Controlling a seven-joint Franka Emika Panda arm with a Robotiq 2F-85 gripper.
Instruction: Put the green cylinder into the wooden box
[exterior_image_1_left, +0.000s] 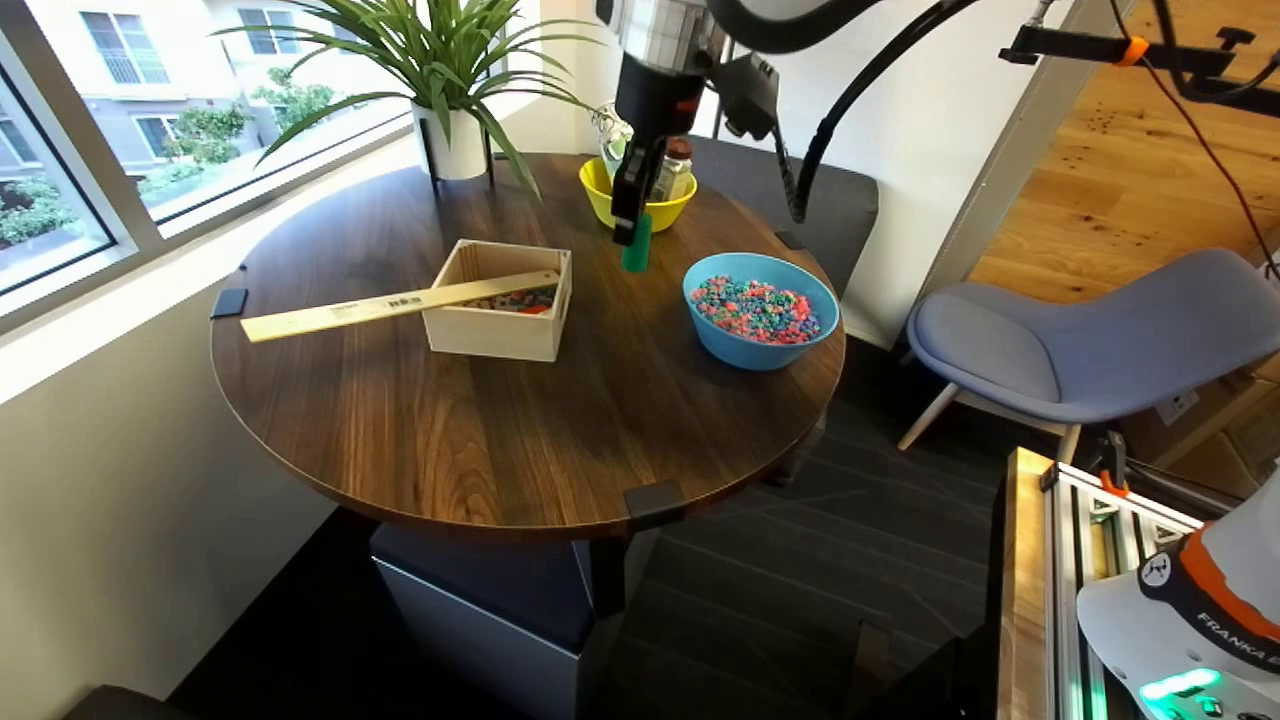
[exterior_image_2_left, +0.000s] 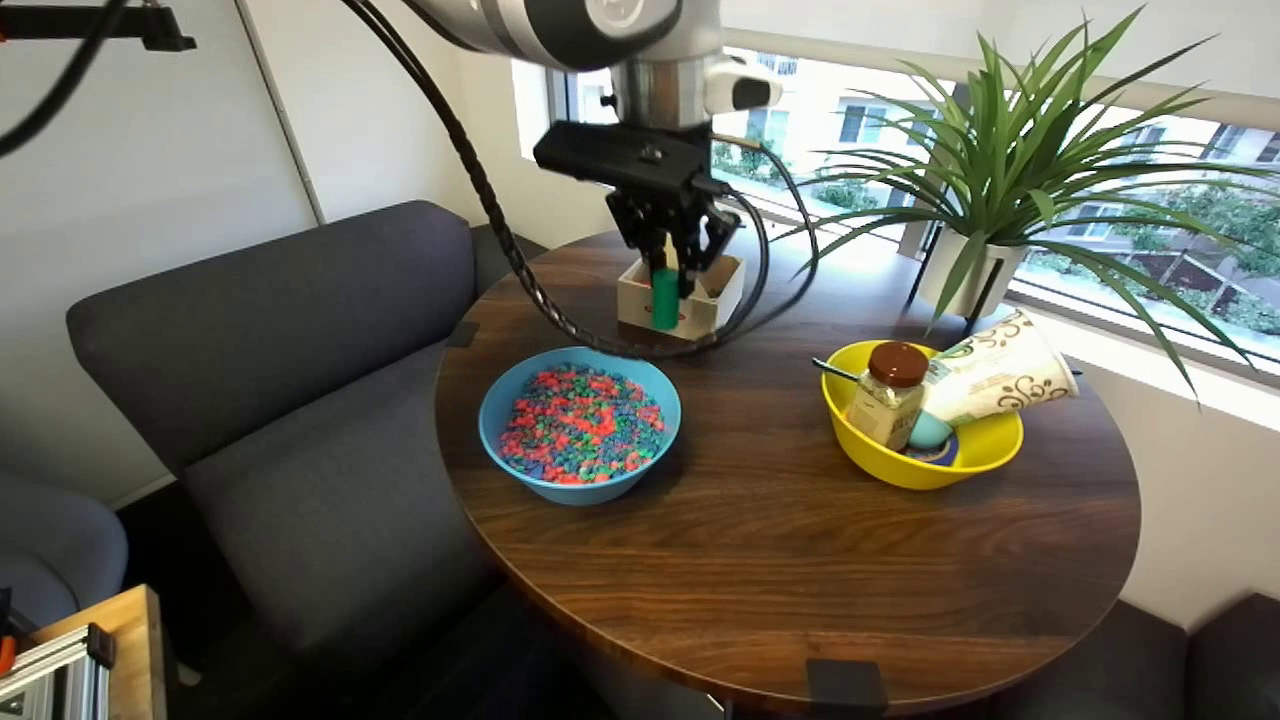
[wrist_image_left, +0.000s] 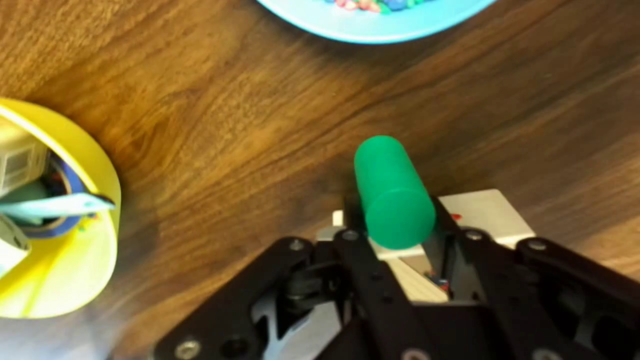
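- The round table bears everything; should the grasp slip, the green cylinder would probably drop and roll for the edge.
- The blue bowl is loaded with small coloured bits. A release over it, caused by aiming off to the wrong side, could sink the cylinder among them.
- The yellow bowl holds a leaning cup and a jar; a low, wide swing could topple these 2.
- The pale wooden box is the goal, and the cylinder is not in it. Coming in too low would likely hit its wall and push it along.
- The long wooden stick lies aslant across the box's mouth, 1 end jutting well past the wall. I rate it the likeliest trouble: a cylinder let go above it could bounce out, and a touch could flip it.
- The gripper grasps the cylinder by its upper part, so a bump lower down could twist it free. How firm the hold is, I cannot tell.
- That cylinder hangs nearly upright in the air, apart from the table; I judge it short of the box, so letting go here would miss.
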